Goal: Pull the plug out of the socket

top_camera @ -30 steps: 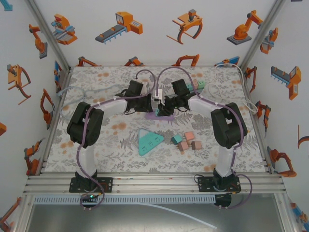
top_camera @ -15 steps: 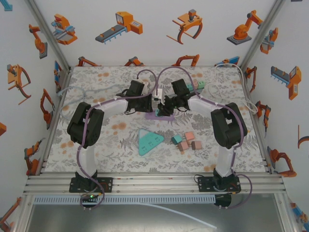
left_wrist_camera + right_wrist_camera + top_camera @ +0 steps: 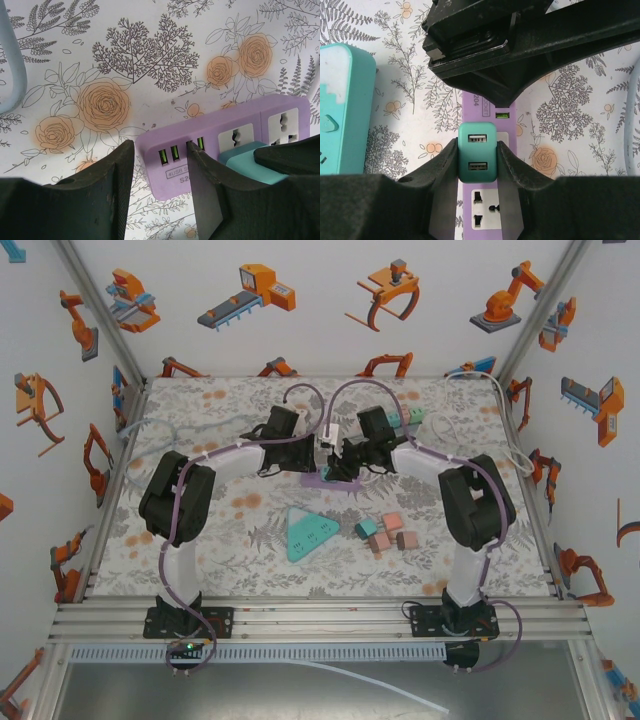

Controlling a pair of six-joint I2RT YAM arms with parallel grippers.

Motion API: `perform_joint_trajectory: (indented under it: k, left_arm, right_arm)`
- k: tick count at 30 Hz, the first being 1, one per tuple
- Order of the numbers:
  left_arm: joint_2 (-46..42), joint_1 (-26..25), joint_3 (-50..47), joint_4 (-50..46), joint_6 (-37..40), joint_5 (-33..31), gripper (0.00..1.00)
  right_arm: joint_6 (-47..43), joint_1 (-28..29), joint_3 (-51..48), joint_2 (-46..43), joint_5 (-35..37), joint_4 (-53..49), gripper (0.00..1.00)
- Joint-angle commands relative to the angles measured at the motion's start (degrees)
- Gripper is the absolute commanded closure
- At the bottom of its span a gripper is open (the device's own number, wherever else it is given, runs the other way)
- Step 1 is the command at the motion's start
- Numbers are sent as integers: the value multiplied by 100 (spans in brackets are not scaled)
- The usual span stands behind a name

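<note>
The socket is a purple power strip (image 3: 343,483) lying flat on the flowered table, mid-back. A teal two-port USB plug (image 3: 477,157) sits in the socket (image 3: 487,210), and my right gripper (image 3: 477,145) is shut on the plug's two sides. My left gripper (image 3: 157,150) stands at the strip's USB end (image 3: 235,125). Its jaws are a little apart: the right finger (image 3: 205,190) lies over the strip's top, while the left finger (image 3: 107,190) is clear of the strip's corner, with table showing between. The plug (image 3: 245,155) shows just beyond. Both grippers (image 3: 328,455) meet over the strip.
A teal triangular power strip (image 3: 308,532) and several small pink, brown and teal blocks (image 3: 385,533) lie nearer the arms. The same teal strip (image 3: 345,110) lies left of the socket in the right wrist view. A pale cable (image 3: 12,65) curves at the far left.
The right arm has shifted very slightly to the right. Both grippers stay at the purple strip, the grip on the plug unchanged.
</note>
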Motion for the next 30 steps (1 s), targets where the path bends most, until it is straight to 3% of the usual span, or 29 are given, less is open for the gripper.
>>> perform_joint_trajectory:
  k: [1, 9, 30]
  left_arm:
    - [494, -11, -283, -1016, 303, -449, 54]
    - [442, 9, -461, -1193, 422, -862, 54]
    - [539, -66, -532, -1483, 724, -1216, 54]
  right_arm:
    - [128, -39, 84, -658, -520, 957, 84]
    - [645, -214, -321, -829, -743, 1728, 84]
    - [525, -179, -118, -898, -675, 1336, 89]
